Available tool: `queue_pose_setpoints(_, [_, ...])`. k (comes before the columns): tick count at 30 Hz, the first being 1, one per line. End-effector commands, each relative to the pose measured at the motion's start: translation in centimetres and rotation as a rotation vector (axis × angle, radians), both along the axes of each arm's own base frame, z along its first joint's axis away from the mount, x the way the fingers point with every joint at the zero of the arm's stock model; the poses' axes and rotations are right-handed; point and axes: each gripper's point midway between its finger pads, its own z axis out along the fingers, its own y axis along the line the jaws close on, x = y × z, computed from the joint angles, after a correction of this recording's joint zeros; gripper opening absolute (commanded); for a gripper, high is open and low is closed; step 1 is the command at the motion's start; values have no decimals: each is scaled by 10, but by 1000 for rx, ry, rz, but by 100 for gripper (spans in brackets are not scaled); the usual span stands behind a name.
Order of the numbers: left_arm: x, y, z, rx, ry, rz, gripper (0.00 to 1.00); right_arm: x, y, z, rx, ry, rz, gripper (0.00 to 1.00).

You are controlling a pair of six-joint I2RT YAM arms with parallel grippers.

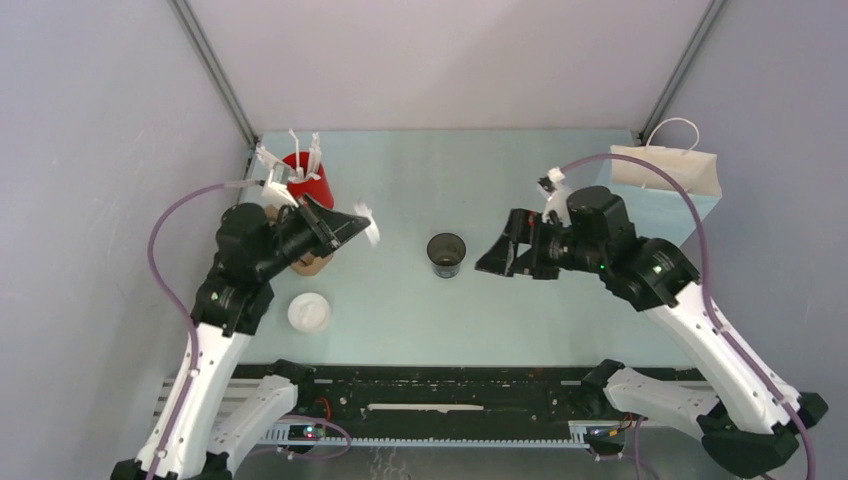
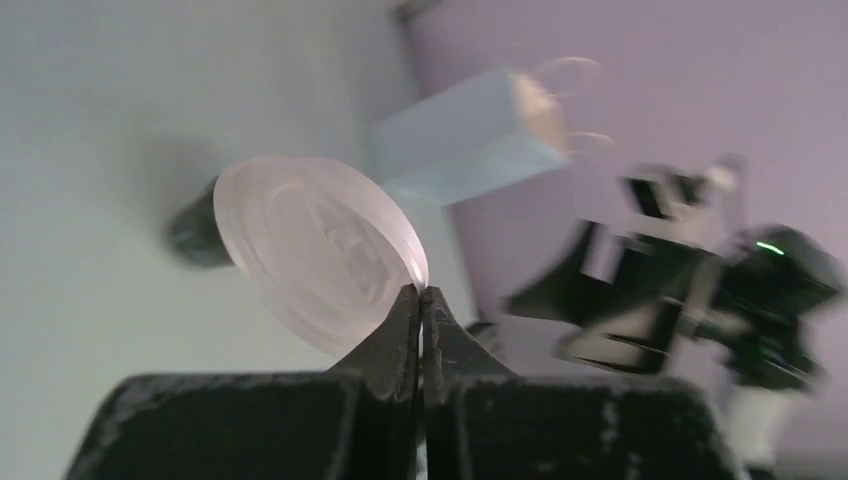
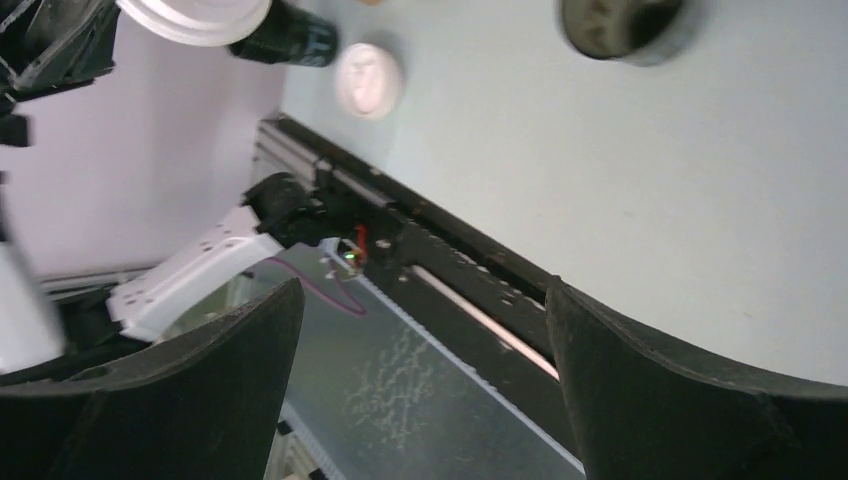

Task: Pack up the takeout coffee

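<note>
The left claw is pinching the white lid by its rim; the uncapped black cup is standing at its four o'clock, nearer the wide-spread right claw.

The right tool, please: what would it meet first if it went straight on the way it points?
Probably the open black cup, which stands just ahead of the right tool in the top view. Height is unclear, so the tool might pass above the rim.
</note>
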Motion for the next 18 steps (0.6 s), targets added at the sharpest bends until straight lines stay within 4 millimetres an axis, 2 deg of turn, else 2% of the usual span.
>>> queue_pose_setpoints(1, [-35, -51, 94, -437, -234, -326, 0, 4, 53, 48, 233, -56, 94, 100])
queue_pose_setpoints(2, [-42, -56, 105, -491, -272, -374, 0, 4, 62, 55, 266, -61, 105, 100])
queue_pose_setpoints(3, [-49, -61, 108, -518, -271, -408, 0, 4, 69, 61, 297, -61, 108, 100])
queue_pose_setpoints(8, [-70, -83, 105, -528, -237, -520, 0, 0, 89, 80, 366, -110, 125, 100])
queue_pose_setpoints(14, [-81, -101, 101, -523, -201, -603, 0, -3, 95, 79, 350, -148, 132, 100])
queue_pose_setpoints(18, [-83, -108, 101, -516, -191, -635, 0, -4, 92, 83, 354, -167, 129, 100])
